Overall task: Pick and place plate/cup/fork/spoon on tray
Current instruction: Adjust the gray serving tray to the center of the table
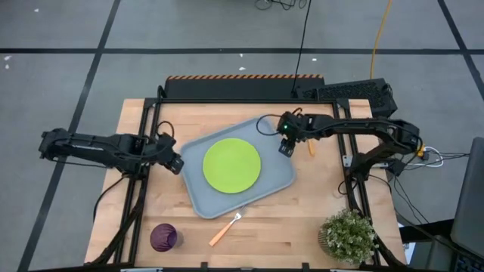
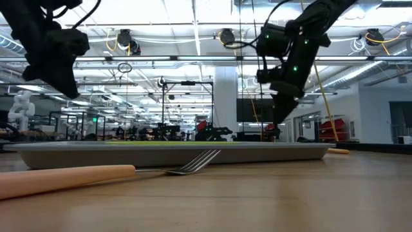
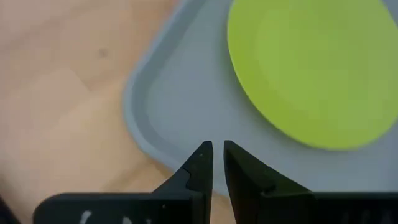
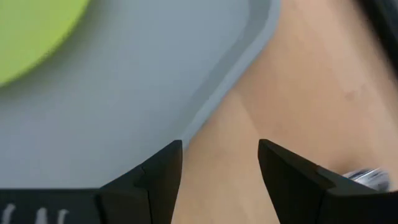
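Small orange-handled spoon (image 1: 310, 146) with shiny metal bowl: on table just beside grey-blue tray's (image 1: 198, 202) right rim; likely light, stiff, slippery, best pinched mid-handle; right gripper (image 1: 286, 146) spread, empty, nearby; left gripper (image 1: 175, 163) nearly together, empty.

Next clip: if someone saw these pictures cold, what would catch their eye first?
The lime-green plate lying in the middle of the grey-blue tray, which sits askew at the table's centre. Next, the two dark arms flanking it: the left gripper at the tray's left edge, nearly closed and empty, the right gripper open over its far right corner. The orange-handled fork and purple cup still wait near the table's front edge.
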